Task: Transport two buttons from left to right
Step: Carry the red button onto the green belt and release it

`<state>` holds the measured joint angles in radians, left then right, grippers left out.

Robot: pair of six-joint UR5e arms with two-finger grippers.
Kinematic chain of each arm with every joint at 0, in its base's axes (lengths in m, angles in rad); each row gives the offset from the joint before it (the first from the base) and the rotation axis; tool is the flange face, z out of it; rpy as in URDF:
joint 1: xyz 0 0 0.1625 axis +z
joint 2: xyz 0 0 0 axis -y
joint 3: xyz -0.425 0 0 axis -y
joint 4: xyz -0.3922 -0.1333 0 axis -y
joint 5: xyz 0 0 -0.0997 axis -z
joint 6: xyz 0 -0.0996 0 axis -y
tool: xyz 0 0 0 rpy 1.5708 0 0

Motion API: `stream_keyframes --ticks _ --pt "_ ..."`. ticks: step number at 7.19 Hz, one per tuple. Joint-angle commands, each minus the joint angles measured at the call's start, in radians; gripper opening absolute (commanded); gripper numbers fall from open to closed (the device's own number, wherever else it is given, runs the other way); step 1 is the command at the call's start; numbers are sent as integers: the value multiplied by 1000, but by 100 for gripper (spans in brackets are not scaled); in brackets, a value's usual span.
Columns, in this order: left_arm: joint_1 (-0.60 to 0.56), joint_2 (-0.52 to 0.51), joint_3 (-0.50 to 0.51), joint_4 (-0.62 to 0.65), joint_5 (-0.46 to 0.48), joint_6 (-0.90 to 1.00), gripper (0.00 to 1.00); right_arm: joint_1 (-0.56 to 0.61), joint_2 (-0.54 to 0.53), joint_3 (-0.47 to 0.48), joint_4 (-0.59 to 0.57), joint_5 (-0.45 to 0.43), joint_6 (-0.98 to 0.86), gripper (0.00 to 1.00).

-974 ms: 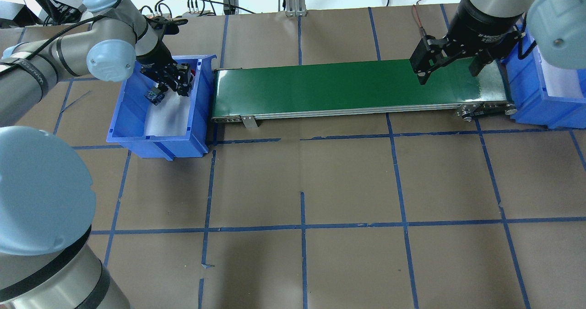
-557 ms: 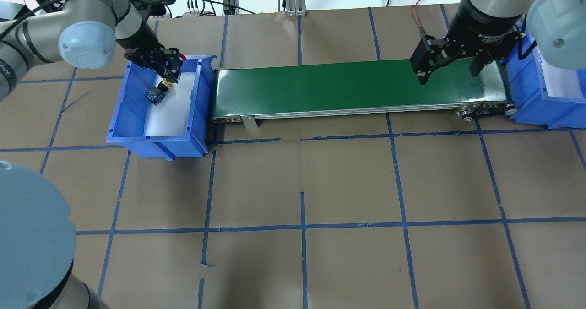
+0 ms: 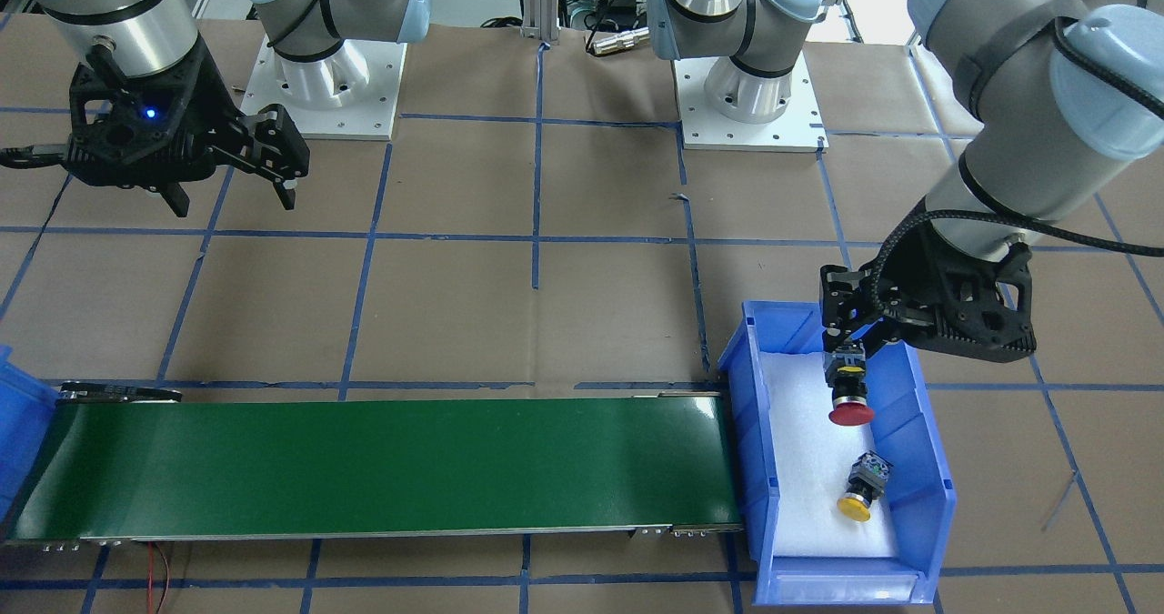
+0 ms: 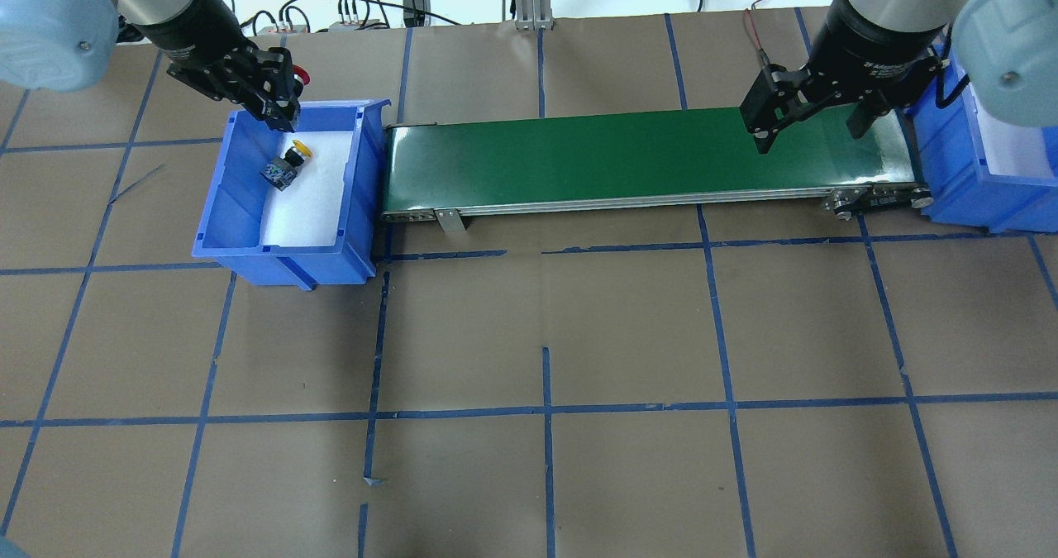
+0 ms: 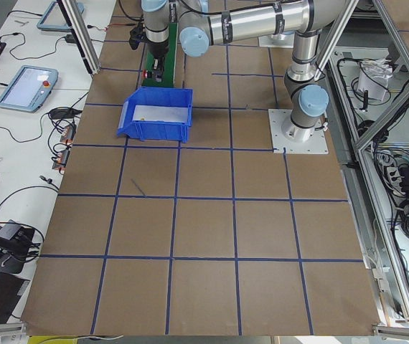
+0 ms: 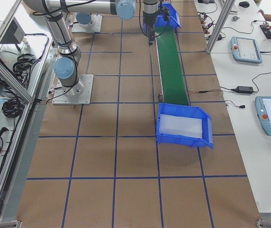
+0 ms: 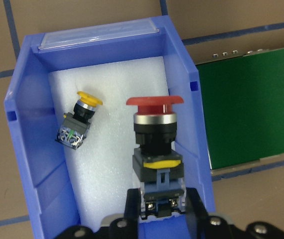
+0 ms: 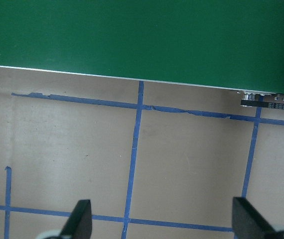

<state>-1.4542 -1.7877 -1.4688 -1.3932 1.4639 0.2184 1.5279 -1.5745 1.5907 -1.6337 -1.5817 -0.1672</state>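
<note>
Left wrist-mounted view: we find the left gripper (image 7: 163,201) clamped on the grey-and-black body of the red button (image 7: 154,130), one finger on each side, with the red cap pointing away from the wrist. The exterior front-facing view shows this button hanging clear above the white foam of the left bin (image 3: 929,432), touching nothing but the fingers. The yellow button (image 7: 79,122) lies on its side on the foam, apart from the red one, near the bin wall away from the belt (image 3: 364,464) and toward the bin's end far from the robot. The bin stands just beside the belt's left end. The right gripper (image 4: 812,126) hangs near the belt's right end with its fingers wide apart and nothing between them. Its wrist view looks down on the belt's edge and the taped table (image 8: 192,164). A second blue bin (image 4: 959,169) stands at the belt's right end.
</note>
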Motion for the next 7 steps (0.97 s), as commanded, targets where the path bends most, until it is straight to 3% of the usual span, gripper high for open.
stream_keyframes --ticks 1,4,7 --pt "-99 -15 -4 37 -4 -179 40 0 1 0 0 -1 0 100" --pt "-172 -165 -1 245 1 -238 40 0 1 0 2 0 0 100" --pt "-186 -234 1 298 9 -235 40 0 1 0 0 0 0 100"
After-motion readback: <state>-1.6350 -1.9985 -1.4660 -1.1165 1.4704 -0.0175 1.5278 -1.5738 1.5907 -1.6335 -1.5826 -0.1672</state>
